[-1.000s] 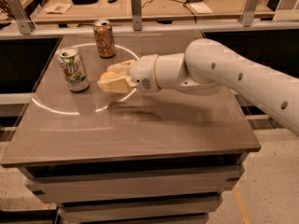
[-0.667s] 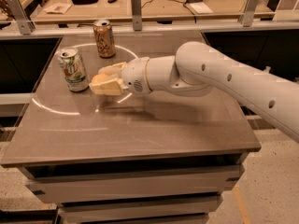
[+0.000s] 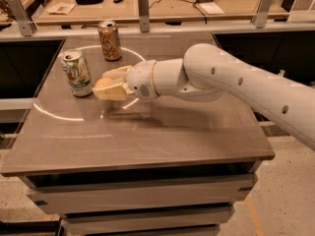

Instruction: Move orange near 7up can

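The 7up can (image 3: 77,73), white and green with a silver top, stands upright at the left of the table. My gripper (image 3: 109,85) is just to its right, low over the table top, at the end of the white arm (image 3: 216,77) that reaches in from the right. The fingers are opening around the orange (image 3: 102,82). Only a small orange patch of it shows between them, a short gap from the can.
A brown-gold can (image 3: 110,41) stands upright behind the gripper, near the table's far edge. The brown table (image 3: 147,136) has drawers below its front edge. Behind it stands a bench with cables and small items.
The gripper has moved left with the orange, closer to the 7up can. Both cans have stayed put.
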Tool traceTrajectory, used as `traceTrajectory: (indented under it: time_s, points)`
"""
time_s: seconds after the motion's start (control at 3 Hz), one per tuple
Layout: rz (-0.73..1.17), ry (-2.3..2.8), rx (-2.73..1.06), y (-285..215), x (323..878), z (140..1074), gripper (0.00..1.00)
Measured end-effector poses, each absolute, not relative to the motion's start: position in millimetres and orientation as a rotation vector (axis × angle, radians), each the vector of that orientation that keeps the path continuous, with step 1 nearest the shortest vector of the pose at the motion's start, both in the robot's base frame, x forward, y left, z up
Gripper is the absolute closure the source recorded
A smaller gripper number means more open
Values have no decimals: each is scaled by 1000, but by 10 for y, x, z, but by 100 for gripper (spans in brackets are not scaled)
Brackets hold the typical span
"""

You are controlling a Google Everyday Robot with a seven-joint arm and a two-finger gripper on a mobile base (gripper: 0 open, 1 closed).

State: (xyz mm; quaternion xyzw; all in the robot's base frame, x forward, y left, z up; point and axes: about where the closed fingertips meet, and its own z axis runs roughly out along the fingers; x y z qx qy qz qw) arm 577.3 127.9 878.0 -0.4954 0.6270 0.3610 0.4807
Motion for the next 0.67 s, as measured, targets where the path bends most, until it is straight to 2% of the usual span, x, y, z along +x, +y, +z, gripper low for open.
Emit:
traceTrajectory:
  time_s: [0.67]
  points:
    - [884, 1525, -1215, 1320, 5752, 8790, 37]
